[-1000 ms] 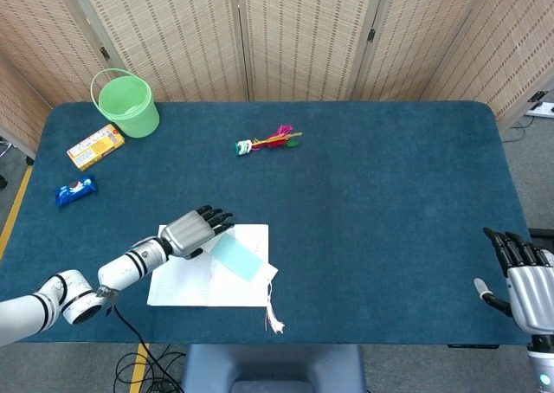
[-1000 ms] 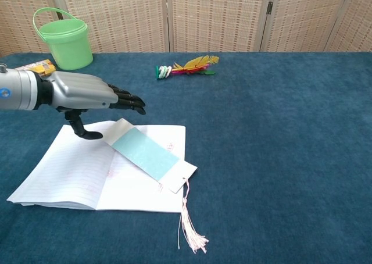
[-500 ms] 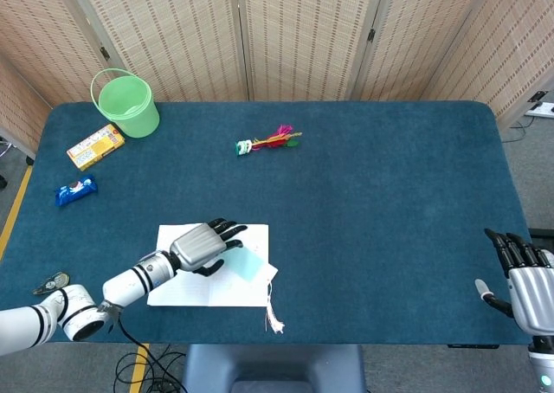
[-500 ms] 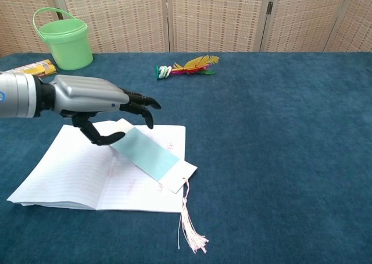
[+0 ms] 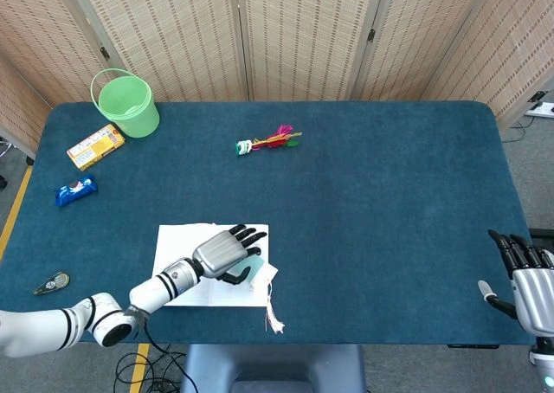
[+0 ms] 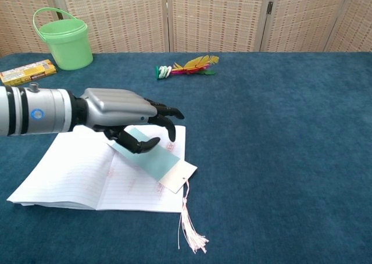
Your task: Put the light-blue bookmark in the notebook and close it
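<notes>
Left hand (image 6: 131,116) advancing rightward since earlier frames, now hovering over bookmark (image 6: 154,159), fingers loosely spread, holding nothing. Bookmark lying diagonally on open notebook (image 6: 75,174), corner overhanging right edge, tassel (image 6: 189,226) trailing onto table (image 6: 279,159). Right hand (image 5: 528,276) idling spread, well apart.

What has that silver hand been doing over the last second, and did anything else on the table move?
The left hand slid rightward across the open notebook and now hovers over the light-blue bookmark, fingers curling down toward it; no grasp shows. Bookmark, notebook, green bucket and right hand stayed put.
</notes>
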Robot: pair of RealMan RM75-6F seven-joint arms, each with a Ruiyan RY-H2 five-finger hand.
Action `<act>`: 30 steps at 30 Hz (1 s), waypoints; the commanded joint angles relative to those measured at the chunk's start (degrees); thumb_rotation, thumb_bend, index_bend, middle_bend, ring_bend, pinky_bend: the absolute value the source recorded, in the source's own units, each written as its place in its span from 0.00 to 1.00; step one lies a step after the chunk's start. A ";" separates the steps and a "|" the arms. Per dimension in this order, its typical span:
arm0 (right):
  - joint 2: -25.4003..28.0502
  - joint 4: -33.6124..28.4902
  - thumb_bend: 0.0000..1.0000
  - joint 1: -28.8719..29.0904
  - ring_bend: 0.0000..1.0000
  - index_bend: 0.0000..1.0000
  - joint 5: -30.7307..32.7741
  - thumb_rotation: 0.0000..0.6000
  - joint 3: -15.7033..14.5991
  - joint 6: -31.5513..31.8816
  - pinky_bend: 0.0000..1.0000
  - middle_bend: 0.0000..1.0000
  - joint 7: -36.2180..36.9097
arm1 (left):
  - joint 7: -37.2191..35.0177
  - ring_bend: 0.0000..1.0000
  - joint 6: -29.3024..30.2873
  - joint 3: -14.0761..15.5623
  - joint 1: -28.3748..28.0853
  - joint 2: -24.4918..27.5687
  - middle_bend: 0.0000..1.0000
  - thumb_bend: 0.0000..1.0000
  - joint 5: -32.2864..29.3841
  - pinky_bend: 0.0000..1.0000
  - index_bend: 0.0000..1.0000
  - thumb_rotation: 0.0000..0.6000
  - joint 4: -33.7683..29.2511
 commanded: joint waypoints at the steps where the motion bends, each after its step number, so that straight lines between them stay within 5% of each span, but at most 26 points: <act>1: -0.02 0.14 0.19 -0.09 0.15 0.13 0.06 1.00 0.00 0.07 0.24 0.20 0.16 | 4.08 0.00 -0.66 -0.57 -0.63 -2.13 0.00 0.62 -3.74 0.13 0.27 0.26 1.08; 9: -0.18 0.53 0.19 0.03 0.15 0.13 0.09 1.00 0.02 -0.22 0.24 0.20 0.55 | 9.82 0.00 -0.20 0.22 -0.87 -4.01 0.00 0.62 -9.12 0.13 0.27 0.23 1.69; 30: -0.43 0.75 0.19 -0.05 0.15 0.13 -0.14 1.00 -0.11 -0.18 0.24 0.20 0.68 | 14.84 0.00 1.91 3.19 -0.47 -4.21 0.00 0.62 -11.01 0.13 0.30 0.23 -1.15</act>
